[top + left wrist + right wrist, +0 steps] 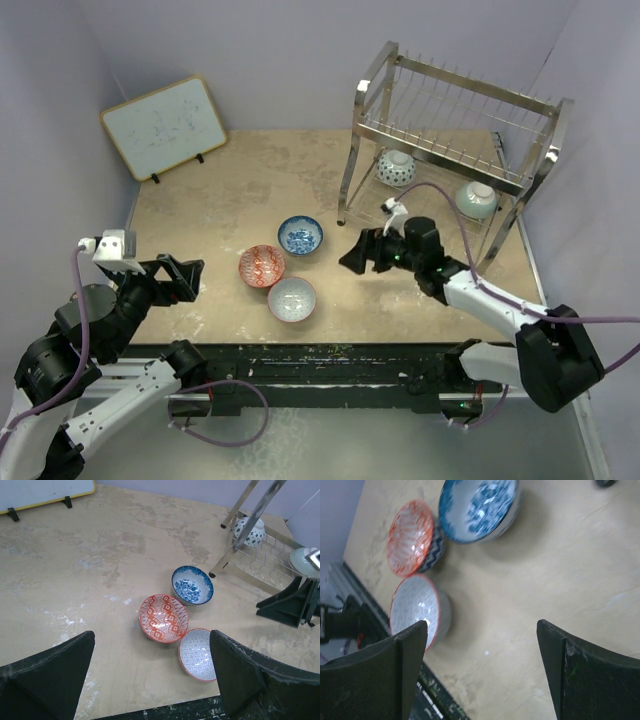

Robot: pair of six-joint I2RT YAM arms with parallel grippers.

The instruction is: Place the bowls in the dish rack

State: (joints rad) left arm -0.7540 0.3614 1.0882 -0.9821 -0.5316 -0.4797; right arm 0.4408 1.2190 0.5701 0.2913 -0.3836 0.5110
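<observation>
Three bowls stand on the table: a blue-and-white bowl (300, 235), a red-orange bowl (261, 265) and a grey-white bowl (292, 298). They also show in the left wrist view, blue (192, 584), red (163, 618), grey (196, 654), and in the right wrist view, blue (477, 507), red (410, 537), grey (415, 610). The dish rack (455, 110) holds another blue-and-white bowl (396, 167) and a mint bowl (477, 200) on its lower tier. My left gripper (185, 278) is open and empty, left of the bowls. My right gripper (358, 255) is open and empty, just right of them.
A framed whiteboard (165, 127) leans at the back left. The table's black front rail (330, 360) runs close below the grey-white bowl. The rack's legs (240, 525) stand right of the blue bowl.
</observation>
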